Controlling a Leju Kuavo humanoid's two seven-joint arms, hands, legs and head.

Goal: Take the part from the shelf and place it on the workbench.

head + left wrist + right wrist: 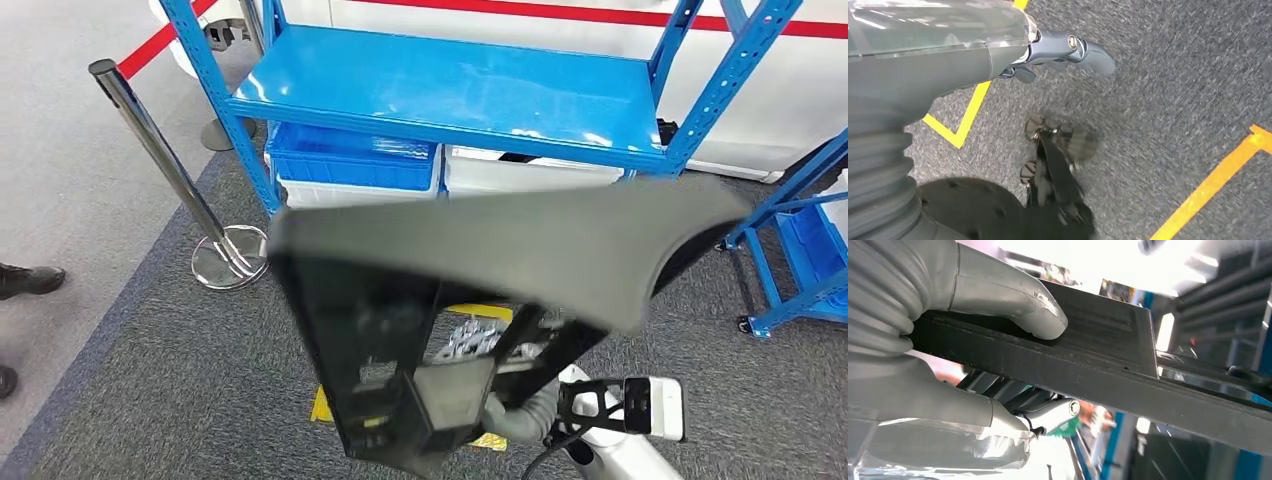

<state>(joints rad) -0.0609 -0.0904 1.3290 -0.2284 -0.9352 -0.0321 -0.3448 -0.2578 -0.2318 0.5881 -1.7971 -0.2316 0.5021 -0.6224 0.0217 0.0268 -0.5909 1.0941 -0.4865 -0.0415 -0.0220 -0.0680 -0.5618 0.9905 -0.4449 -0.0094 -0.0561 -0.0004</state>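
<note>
**Part held up close to the camera, clear of the shelf**

The part (500, 270), a large dark grey panel with a curved top edge and an open ribbed frame below, is lifted in front of the blue shelf (450, 85) and touches none of it. It blocks much of the head view, hiding the lower shelf level and parts of the blue bin (350, 160) and white bin (520, 175) behind it; its near edges are blurred. The right hand (998, 355) is clamped on the part, thumb pressed on one face and fingers under the other; most of those fingers are hidden by the panel. The left hand (1063, 52) hangs over grey carpet with yellow floor tape (1218, 180), holding nothing, its fingers open. A chrome barrier post (160, 150) stands left of the shelf, and a person's shoes (30, 280) are cut off at the frame edge.
</note>
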